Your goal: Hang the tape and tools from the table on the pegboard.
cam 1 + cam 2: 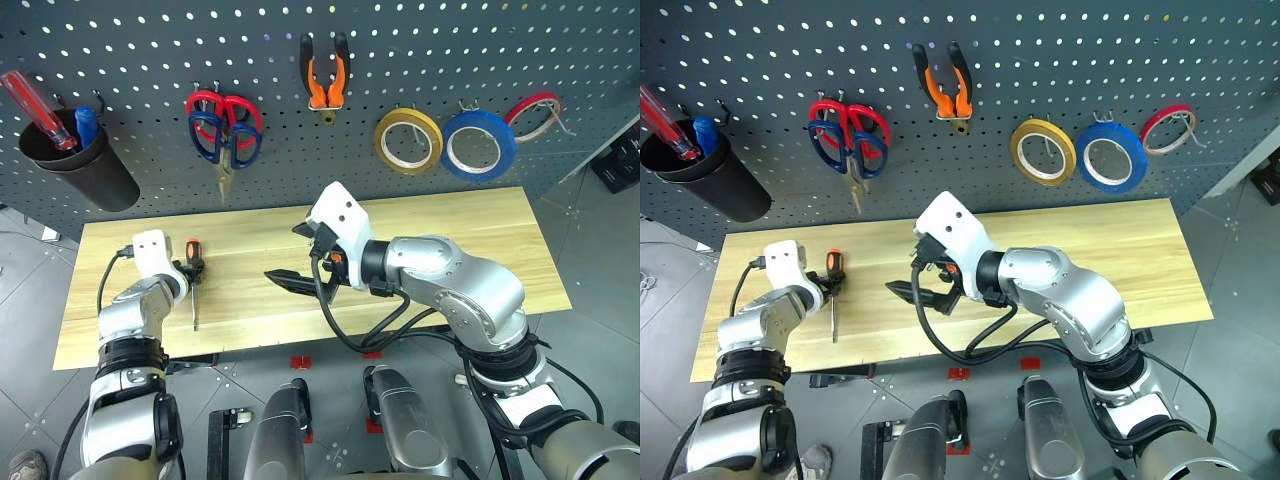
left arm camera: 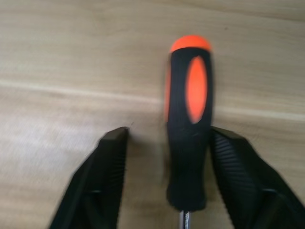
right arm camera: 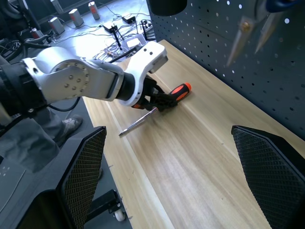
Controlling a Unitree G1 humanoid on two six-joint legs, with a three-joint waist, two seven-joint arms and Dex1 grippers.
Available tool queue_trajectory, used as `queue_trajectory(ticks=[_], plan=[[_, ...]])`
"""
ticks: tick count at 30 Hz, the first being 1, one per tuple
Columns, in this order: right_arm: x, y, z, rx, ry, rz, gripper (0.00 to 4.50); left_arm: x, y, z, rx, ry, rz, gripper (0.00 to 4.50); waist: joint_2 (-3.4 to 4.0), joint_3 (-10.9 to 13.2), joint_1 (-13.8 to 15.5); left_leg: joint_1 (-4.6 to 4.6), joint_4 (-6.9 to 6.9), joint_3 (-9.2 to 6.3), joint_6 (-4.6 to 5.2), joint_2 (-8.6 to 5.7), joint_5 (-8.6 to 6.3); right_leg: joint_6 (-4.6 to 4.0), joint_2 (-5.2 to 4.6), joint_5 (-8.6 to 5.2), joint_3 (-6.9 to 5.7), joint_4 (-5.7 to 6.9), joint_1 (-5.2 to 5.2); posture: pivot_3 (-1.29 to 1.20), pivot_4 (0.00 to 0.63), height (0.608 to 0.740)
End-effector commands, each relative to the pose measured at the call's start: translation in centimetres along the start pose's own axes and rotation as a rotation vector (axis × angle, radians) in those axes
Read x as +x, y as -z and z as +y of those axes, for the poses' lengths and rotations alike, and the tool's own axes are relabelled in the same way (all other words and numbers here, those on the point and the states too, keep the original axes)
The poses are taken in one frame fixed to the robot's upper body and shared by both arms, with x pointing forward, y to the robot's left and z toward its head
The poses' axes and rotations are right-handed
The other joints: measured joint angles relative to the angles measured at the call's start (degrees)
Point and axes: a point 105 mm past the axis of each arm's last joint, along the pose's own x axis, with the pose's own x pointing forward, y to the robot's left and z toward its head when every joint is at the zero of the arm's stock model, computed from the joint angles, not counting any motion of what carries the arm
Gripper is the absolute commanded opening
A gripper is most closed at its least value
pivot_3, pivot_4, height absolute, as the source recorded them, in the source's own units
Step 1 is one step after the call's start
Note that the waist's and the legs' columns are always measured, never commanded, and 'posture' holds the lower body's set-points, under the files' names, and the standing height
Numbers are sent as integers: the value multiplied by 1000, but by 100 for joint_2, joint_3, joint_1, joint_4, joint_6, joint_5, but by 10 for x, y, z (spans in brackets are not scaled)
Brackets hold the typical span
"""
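Observation:
The screwdriver (image 1: 194,256), with an orange-and-black handle, lies on the left part of the table (image 1: 450,240), its shaft toward the front edge. My left gripper (image 1: 184,268) is down at it, open. In the left wrist view the handle (image 2: 189,129) sits between the fingers, touching one finger (image 2: 238,167), with a gap to the other. My right gripper (image 1: 290,256) hovers open above the table's middle, holding nothing. On the pegboard (image 1: 150,50) hang the blue tape (image 1: 479,144), the orange pliers (image 1: 326,72) and the dark-handled scissors (image 1: 212,140).
Red-handled scissors (image 1: 243,108) share the hook with the dark ones. A black cup (image 1: 75,160) on the pegboard's left holds a red and a blue screwdriver. A yellow roll (image 1: 408,140) and a thin red roll (image 1: 535,112) flank the blue tape.

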Motion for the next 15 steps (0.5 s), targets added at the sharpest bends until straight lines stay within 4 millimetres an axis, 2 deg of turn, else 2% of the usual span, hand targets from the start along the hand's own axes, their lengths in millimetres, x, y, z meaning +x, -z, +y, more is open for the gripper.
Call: queue_trajectory(ticks=[1,2,3,8,12,15], plan=[[-3,-14,6,-58,-18,-50,4500,-5,19,10,31,-10,54,1123,0,-1,-4,0,0,-1,-1,0,0,0,0,0,-1,1,0,-318,392,740],[-2,-13,5,-60,-16,-49,4500,-7,19,12,36,-13,53,860,-1,-3,-20,0,0,-1,-1,0,0,0,0,0,0,1,0,-317,385,740],[-2,-12,4,-62,-13,-50,4500,-9,21,14,38,-14,53,798,-1,-6,-28,0,0,-1,-1,0,1,0,-1,0,0,1,0,-315,368,740],[-7,-19,-8,-142,15,-83,4500,-42,24,20,93,-3,0,798,-7,-28,-113,-1,-3,0,-7,0,3,0,-2,1,4,-3,-1,-308,314,740],[-22,-24,-5,-293,-14,-173,4500,-81,3,-13,117,187,-160,798,-21,-43,-55,-8,-7,-5,-33,0,17,0,-3,0,-5,-9,-4,-312,283,740],[-35,-28,1,-302,-73,-222,4500,-109,-23,-18,201,206,-303,798,-33,-57,15,-19,-7,-20,-38,-2,20,-1,-9,1,-26,-9,-6,-300,265,740]])
